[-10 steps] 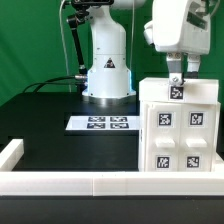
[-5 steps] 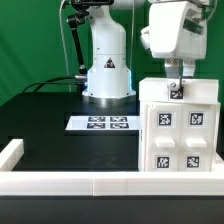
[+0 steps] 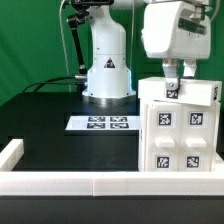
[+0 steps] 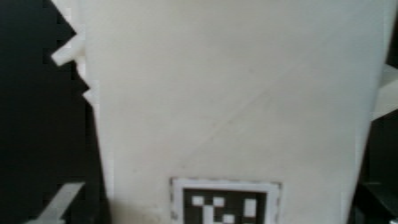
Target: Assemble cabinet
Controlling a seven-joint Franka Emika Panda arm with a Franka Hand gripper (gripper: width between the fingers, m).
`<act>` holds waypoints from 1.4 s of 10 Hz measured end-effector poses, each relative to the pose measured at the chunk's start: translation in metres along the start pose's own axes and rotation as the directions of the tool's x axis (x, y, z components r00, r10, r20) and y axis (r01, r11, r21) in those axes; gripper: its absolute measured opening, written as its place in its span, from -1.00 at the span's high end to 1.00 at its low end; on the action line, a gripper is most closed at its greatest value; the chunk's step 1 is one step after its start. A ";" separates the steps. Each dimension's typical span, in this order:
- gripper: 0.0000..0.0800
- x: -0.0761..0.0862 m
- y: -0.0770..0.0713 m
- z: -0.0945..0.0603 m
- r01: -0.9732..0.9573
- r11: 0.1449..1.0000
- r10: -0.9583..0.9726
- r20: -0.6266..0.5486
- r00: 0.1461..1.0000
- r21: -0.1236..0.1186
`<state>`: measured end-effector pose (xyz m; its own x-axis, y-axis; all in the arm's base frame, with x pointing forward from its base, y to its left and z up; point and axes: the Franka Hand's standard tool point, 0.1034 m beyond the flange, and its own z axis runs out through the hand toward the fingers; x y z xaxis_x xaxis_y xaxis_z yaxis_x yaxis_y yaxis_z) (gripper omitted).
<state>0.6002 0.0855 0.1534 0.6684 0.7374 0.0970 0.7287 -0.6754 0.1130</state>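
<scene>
While the cabinet (image 3: pixel 178 127) stands upright at the exterior view's lower right, against the front border rail (image 3: pixel 110 181), the gripper (image 3: pixel 171 82) sits at its top edge. Finger spacing: partly open, closed on the top block. Wrist view is filled by a white panel, so the approach was for a top grasp. The marker board (image 3: pixel 103 123) lies mid-frame.

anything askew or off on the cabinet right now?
The top block sits tilted. The cabinet stands upright on the table at the exterior view's right, tags intact. The gripper is at its top edge; it grips the top block.
</scene>
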 end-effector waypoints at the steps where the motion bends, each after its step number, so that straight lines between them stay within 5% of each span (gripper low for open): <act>1: -0.38 0.000 0.001 0.000 -0.089 0.996 0.089 -0.009 0.996 -0.003; 7: -0.39 0.001 0.002 -0.001 -0.596 0.803 0.596 -0.018 0.803 0.001; 14: -0.39 -0.002 0.010 -0.002 -0.871 0.490 0.871 -0.026 0.490 0.004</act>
<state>0.6057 0.0768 0.1560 0.9587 -0.2268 0.1714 -0.2245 -0.9739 -0.0334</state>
